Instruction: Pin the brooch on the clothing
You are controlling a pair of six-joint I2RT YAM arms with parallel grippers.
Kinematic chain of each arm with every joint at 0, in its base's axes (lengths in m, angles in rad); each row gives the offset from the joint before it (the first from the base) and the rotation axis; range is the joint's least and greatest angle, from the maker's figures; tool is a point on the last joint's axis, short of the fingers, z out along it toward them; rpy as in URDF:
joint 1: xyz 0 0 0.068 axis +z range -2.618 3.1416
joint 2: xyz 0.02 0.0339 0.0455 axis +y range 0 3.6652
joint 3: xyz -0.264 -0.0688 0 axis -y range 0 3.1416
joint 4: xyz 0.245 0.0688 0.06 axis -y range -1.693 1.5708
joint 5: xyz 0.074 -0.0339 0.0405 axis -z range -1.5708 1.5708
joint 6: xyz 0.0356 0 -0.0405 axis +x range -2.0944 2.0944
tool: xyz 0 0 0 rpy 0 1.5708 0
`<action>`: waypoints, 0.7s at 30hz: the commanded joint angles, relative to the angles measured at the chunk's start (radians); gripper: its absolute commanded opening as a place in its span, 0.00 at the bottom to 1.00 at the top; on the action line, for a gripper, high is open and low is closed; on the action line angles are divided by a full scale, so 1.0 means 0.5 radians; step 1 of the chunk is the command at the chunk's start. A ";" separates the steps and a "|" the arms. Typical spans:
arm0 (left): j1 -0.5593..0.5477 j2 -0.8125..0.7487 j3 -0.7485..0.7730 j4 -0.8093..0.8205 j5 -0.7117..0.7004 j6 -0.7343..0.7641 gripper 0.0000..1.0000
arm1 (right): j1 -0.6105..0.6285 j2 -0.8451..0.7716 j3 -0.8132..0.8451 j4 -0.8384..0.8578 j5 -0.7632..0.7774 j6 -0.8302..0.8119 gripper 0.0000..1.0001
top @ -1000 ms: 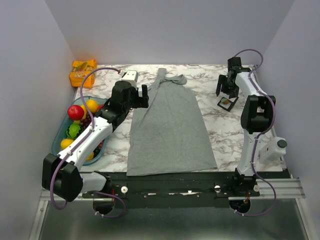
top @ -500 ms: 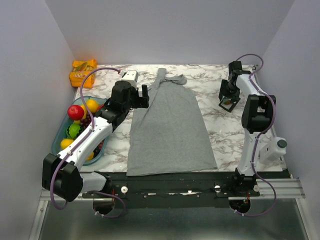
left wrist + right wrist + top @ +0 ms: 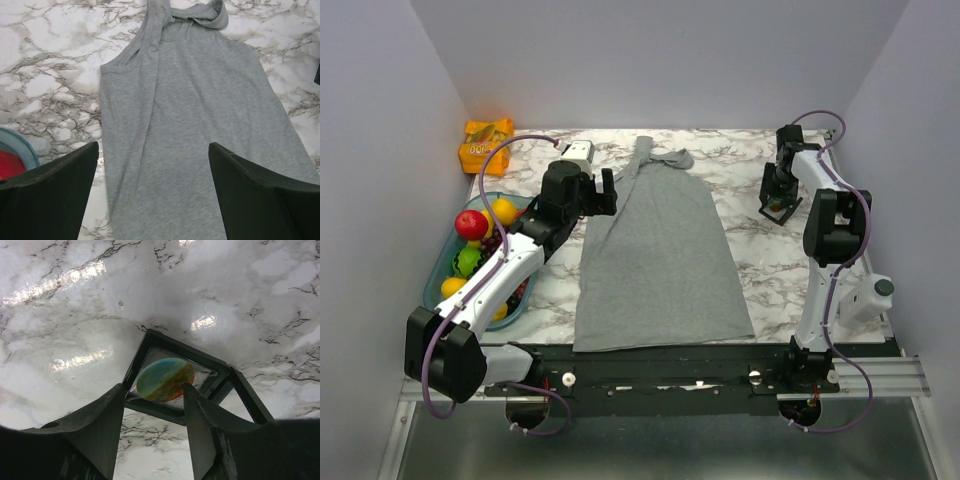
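Note:
The brooch (image 3: pixel 165 379) is a round green, orange and red badge mounted in a small black square frame (image 3: pixel 150 407) on the marble at the far right; the frame also shows in the top view (image 3: pixel 779 211). My right gripper (image 3: pixel 155 390) is low over it and open, one fingertip on each side of the badge; in the top view it (image 3: pixel 776 198) partly hides the badge. The clothing (image 3: pixel 660 250), a grey tank top, lies flat mid-table with its straps at the far end. My left gripper (image 3: pixel 602 192) hovers open and empty over the top's left shoulder (image 3: pixel 125 75).
A blue tray (image 3: pixel 438 262) of fruit stands at the left edge, and its rim shows in the left wrist view (image 3: pixel 22 145). An orange packet (image 3: pixel 486 143) lies at the far left corner. Grey walls enclose the marble table (image 3: pixel 770 260).
My right gripper has moved down and closer onto the black frame, so its fingers now flank the badge. The left arm and the tank top have not moved.

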 commanded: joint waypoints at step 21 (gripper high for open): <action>0.027 0.026 0.055 -0.021 0.083 -0.038 0.99 | -0.020 -0.048 0.045 0.031 0.096 -0.242 0.57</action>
